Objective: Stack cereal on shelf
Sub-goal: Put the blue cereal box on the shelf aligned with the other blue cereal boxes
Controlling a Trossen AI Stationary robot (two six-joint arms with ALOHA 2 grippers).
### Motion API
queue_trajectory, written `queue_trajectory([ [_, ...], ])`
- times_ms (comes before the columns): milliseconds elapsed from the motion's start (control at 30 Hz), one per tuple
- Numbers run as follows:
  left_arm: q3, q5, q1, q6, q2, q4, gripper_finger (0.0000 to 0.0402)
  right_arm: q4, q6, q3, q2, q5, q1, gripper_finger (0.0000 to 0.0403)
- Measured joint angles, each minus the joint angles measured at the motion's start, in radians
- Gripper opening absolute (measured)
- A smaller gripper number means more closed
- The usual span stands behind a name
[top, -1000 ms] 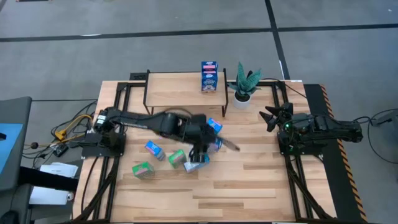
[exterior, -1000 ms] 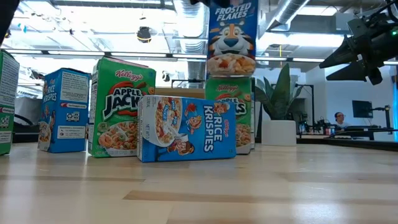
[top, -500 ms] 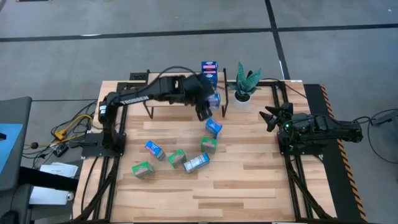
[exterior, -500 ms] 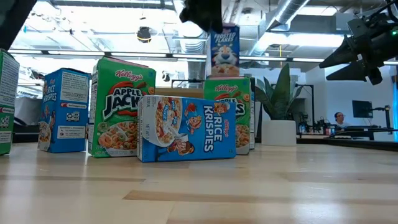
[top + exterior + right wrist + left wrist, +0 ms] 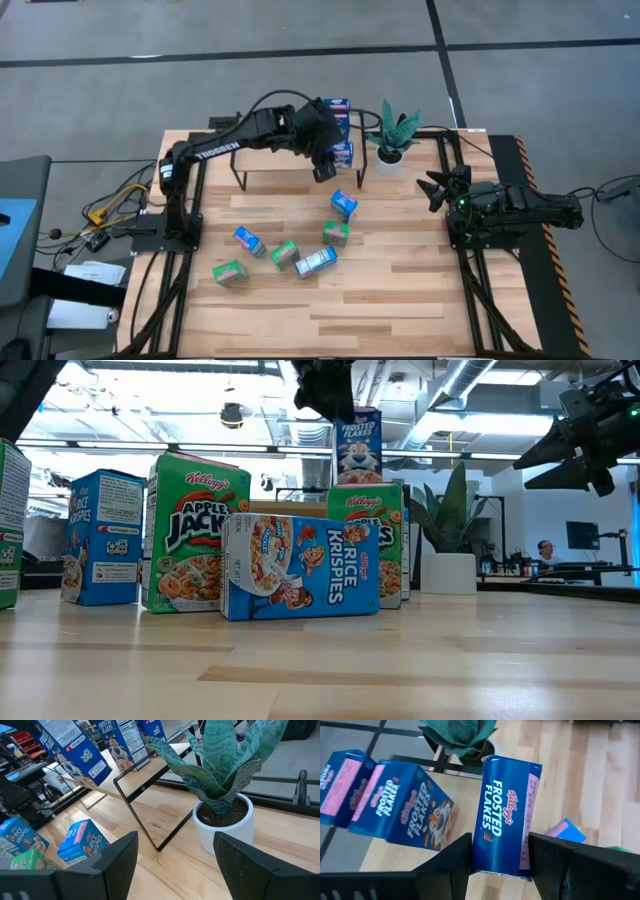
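The left end effector (image 5: 500, 865) is being held over the right-hand part of the shelf (image 5: 270, 150), its two fingers clamped on the sides of a blue Frosted Flakes box (image 5: 506, 820). In the high view this carried box (image 5: 341, 155) is hanging at the shelf's front edge, just in front of the Frosted Flakes stack (image 5: 337, 108) that is already standing on the board.

For the step to go well, the carried box is best brought squarely over the spot chosen for it, either on the stack or beside it, and turned so that its faces run parallel to those of the stack; in the left wrist view it is sitting at an angle to the standing boxes (image 5: 395, 805). A slow, vertical descent is advised, with the grip being released only once the base is resting flat, since a narrow upright carton is likely to tip if it is let go early or nudged sideways. Clearance from the stack should be watched, as a brush from the fingers could topple it.

Further out, the potted plant (image 5: 392, 135) is standing just beside the shelf's right end. Six more boxes are lying on the surface (image 5: 400, 290) in front of the shelf, among them a Rice Krispies box (image 5: 300, 565) and an Apple Jacks box (image 5: 195, 530). The right end effector (image 5: 437, 188) is waiting at the right edge of the surface with its fingers spread and nothing between them.
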Motion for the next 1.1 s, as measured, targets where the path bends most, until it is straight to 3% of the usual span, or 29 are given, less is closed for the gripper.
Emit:
queue_trajectory([
  [233,-0.001,-0.009,0.028,0.041,0.001,0.007,0.0155,0.000,0.000,0.000,0.000,0.000,0.000,0.0286],
  [633,-0.001,0.089,0.066,0.032,0.003,0.017,0.0155,-0.001,0.000,0.000,0.000,0.001,0.000,0.0286],
  [1100,-0.001,0.061,0.073,0.050,0.035,0.014,0.0155,-0.001,0.000,0.000,0.000,0.003,0.000,0.0286],
])
